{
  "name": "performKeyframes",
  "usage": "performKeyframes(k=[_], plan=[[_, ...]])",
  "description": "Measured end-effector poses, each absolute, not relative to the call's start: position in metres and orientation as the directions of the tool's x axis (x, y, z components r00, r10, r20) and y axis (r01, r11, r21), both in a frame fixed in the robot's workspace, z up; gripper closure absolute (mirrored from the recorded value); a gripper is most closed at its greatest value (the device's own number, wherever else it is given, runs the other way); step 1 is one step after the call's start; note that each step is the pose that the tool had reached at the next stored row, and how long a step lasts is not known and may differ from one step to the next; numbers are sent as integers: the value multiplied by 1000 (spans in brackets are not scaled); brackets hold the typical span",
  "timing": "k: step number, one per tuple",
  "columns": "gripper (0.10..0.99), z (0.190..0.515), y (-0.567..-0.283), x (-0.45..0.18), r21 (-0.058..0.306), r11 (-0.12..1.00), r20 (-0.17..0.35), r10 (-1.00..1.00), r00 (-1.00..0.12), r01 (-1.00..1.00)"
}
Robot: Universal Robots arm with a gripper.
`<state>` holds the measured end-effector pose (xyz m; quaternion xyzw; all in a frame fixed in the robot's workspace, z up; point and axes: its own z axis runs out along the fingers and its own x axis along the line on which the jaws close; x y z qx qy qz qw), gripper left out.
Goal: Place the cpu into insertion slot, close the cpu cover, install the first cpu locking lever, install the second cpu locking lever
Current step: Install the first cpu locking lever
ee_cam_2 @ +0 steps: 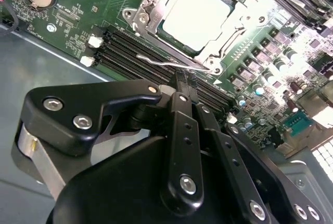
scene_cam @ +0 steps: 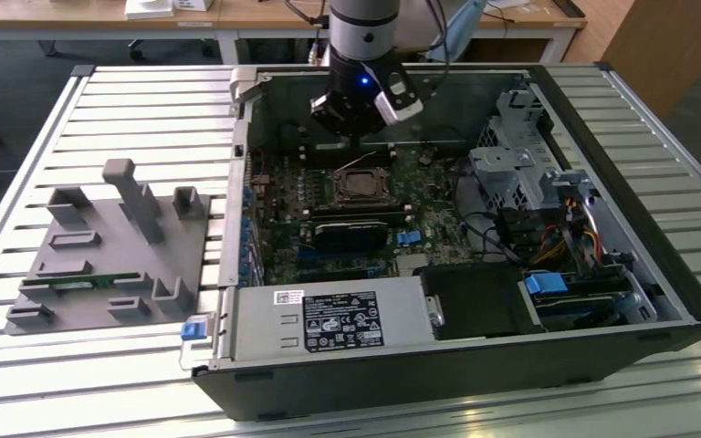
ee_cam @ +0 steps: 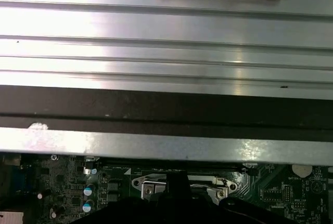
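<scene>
1. The cpu (ee_cam_2: pixel 195 13) already sits in the insertion slot on the motherboard (ee_cam_2: pixel 78 21); in the second wrist view its pale silvery top shows flat and square inside the socket. I judge step 1 done.

2. The cpu cover (ee_cam_2: pixel 151 13) appears lowered over the chip, its silvery frame lying around the pale top so that the chip shows through the square window. I judge step 2 done or nearly so, though I cannot tell whether the frame is fully seated.

3. A thin wire locking lever (ee_cam_2: pixel 166 63) runs along the socket edge nearest the end effector (ee_cam_2: pixel 182 86). Whether it is hooked under its catch is not clear. Another lever (ee_cam_2: pixel 237 31) crosses the far side of the frame; its state is likewise unclear. By my reading, the 2 lever steps are what remains.

4. The end effector's black fingers look drawn together into a narrow tip, holding nothing, and that tip sits at or just above the near lever; contact cannot be confirmed.

5. In the exterior view the arm (scene_cam: pixel 363 36) reaches down into the open computer case (scene_cam: pixel 643 274), which lies on the slatted bench (scene_cam: pixel 143 100) toward its far edge, and the socket (scene_cam: pixel 360 187) lies just below the end effector (scene_cam: pixel 348 128).

6. A grey parts fixture (scene_cam: pixel 107 255) rests on the bench beside the case, near the edge at the exterior view's left.
</scene>
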<state>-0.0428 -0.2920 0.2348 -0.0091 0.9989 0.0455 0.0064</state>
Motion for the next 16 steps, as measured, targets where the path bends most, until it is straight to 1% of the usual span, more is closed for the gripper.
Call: performKeyframes(k=[16], plan=[[980, 228, -292, -36, 91, 995, -14, -34, -999, -35]])
